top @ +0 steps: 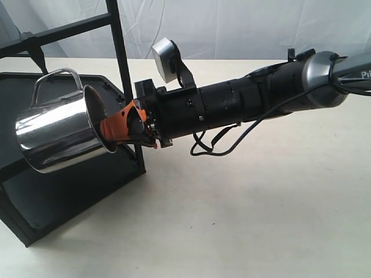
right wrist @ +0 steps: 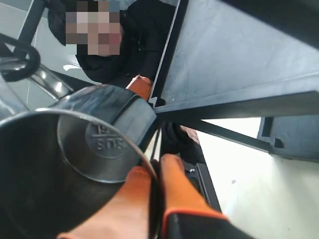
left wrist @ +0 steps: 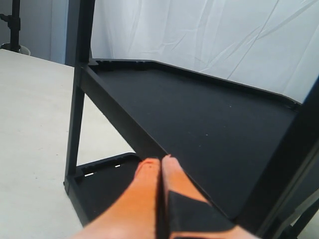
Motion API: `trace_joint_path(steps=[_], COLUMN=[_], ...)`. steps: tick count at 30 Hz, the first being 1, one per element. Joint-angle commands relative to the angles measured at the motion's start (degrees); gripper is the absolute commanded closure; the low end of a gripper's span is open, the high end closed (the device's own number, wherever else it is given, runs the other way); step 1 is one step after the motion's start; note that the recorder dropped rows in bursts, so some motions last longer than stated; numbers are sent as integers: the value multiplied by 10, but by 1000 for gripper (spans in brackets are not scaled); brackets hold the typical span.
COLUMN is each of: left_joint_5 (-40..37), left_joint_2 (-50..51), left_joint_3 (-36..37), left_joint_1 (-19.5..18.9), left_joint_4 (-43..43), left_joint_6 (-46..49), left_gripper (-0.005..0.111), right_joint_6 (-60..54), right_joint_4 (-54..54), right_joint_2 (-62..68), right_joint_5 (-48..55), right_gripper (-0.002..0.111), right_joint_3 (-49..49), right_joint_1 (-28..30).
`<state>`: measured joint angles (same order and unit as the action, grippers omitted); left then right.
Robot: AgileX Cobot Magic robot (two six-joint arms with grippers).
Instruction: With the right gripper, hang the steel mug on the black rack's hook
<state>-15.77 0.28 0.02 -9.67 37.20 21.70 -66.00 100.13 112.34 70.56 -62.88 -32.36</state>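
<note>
We have the exterior view looking down from above and in front, close on the black rack [top: 69,191] at left and the table [top: 261,220]. The left wrist view sits low, just beside the rack's upper tray [left wrist: 199,114], facing along it. The right wrist view looks roughly level into the steel mug [right wrist: 75,164] beside the rack's trays; all three share the rack.

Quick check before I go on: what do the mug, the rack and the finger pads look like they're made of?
The steel mug looks like mirror-polished metal: its wall reflects the room sharply, and its base shows a stamped mark in the right wrist view. The black rack looks like matte black painted metal or plastic; there is no shine, so I cannot tell which. The right gripper has orange pads, dull like rubber or soft plastic.
</note>
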Motion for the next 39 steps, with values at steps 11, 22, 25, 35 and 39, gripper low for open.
trace_joint_path(steps=[11, 22, 25, 35, 39], left_joint_5=[2, 1, 0, -5, -5], left_joint_2=[-3, -3, -3, -3, -3], left_joint_3=[0, 0, 0, 0, 0], left_joint_1=[0, 0, 0, 0, 0], left_joint_4=[4, 4, 3, -2, -2], left_joint_6=[1, 1, 1, 1, 1], left_gripper=[105, 105, 105, 105, 105], right_joint_6=[0, 28, 30, 61, 65], right_joint_4=[-5, -52, -71, -174, -232], right_joint_2=[2, -6, -19, -109, -170], right_joint_5=[-6, -6, -6, -6, -45], right_gripper=[68, 68, 68, 85, 108], right_joint_3=[-3, -3, -2, -2, -2], right_joint_1=[3, 45, 74, 147, 167])
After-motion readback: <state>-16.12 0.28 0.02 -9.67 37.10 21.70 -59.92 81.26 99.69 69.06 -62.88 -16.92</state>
